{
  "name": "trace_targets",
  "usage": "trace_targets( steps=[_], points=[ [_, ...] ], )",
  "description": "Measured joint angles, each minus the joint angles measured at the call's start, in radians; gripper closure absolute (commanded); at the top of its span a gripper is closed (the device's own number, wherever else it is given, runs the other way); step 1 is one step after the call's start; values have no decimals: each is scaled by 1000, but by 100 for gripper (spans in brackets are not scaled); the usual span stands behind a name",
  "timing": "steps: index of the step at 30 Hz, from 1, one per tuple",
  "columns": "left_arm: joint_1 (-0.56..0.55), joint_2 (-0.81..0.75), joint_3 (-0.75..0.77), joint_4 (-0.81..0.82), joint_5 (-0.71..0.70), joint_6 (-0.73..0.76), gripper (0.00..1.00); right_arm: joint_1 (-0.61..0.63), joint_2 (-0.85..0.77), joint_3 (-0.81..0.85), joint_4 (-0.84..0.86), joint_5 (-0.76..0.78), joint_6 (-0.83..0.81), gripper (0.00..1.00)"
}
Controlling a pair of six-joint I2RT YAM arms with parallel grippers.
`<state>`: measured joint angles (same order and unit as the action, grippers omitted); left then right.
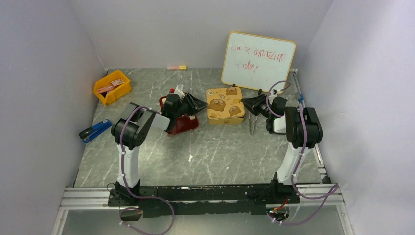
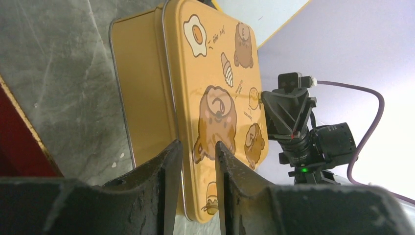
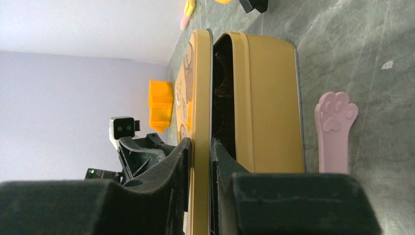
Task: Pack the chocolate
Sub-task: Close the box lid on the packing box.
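The top view gives me the layout: the gold tin (image 1: 225, 105) sits mid-surface (image 1: 235, 156), with the left gripper (image 1: 204, 105) at its left edge and the right gripper (image 1: 243, 104) at its right. The right wrist view shows the lid (image 3: 199, 98) lifted off the base (image 3: 266, 98); the dark gap holds brownish rounded shapes I can't identify. My right fingers (image 3: 173, 166) pinch that lid's edge; my left fingers (image 2: 169, 171) straddle its rim slightly apart, and I cannot tell whether they grip it. Of the chocolate (image 1: 193, 117) I make out two pale pieces, at the dark red tray (image 1: 183, 126) rim.
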<state>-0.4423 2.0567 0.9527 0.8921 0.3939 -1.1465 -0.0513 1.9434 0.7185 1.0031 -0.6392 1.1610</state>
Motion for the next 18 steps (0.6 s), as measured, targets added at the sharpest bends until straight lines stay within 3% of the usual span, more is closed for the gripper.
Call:
trace_targets(
  steps=[18],
  points=[
    [-21, 2, 97, -98, -17, 36, 65, -6, 0, 0, -7, 2, -6, 100]
  ],
)
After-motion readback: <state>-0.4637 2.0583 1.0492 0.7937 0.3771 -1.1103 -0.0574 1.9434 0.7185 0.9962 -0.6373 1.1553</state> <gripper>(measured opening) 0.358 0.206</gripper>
